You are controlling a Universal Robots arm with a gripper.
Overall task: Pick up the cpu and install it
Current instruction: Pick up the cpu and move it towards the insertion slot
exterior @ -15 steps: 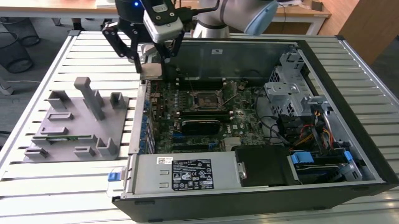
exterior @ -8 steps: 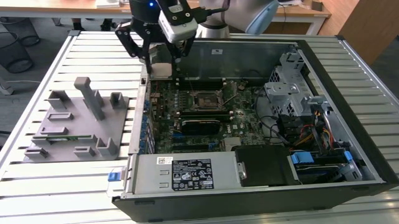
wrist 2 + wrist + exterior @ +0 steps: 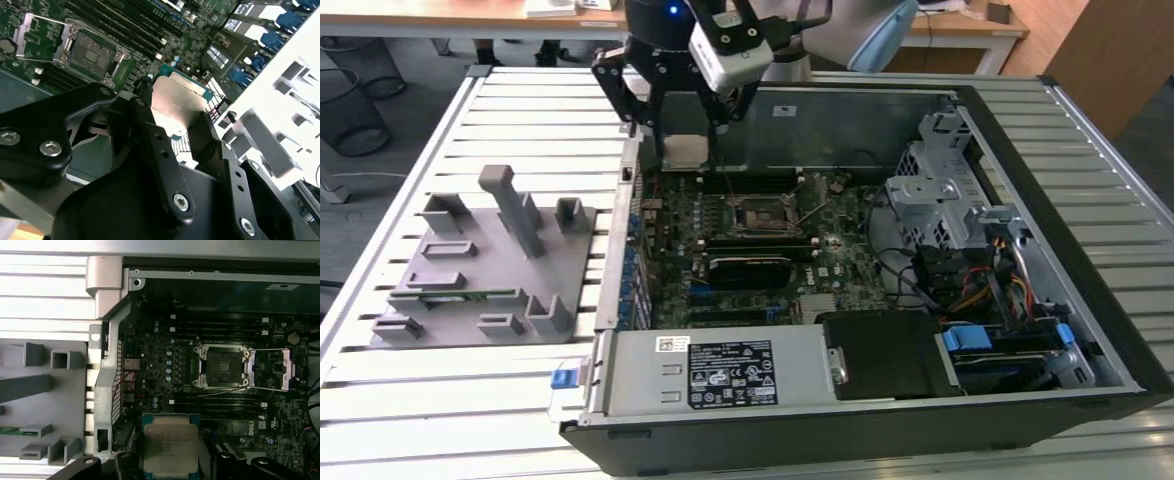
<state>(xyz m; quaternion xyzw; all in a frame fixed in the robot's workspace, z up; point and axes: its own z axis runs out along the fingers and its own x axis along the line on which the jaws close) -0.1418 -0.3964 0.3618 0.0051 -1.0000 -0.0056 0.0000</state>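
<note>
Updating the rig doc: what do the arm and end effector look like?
The end effector is matte black: two linkage-style fingers jointed with silver socket-head screws. A white boxy module, likely a camera, sits at the wrist, with a blue light glowing above it. The arm link behind looks pale grey.

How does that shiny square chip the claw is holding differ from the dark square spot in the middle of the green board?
The cpu has a pale silver-grey metal top; the socket is dark and framed in metal. The cpu hangs clamped in the gripper above the motherboard; the socket sits fixed on it, empty, its retaining frame swung open. Both are square and flat.
</note>
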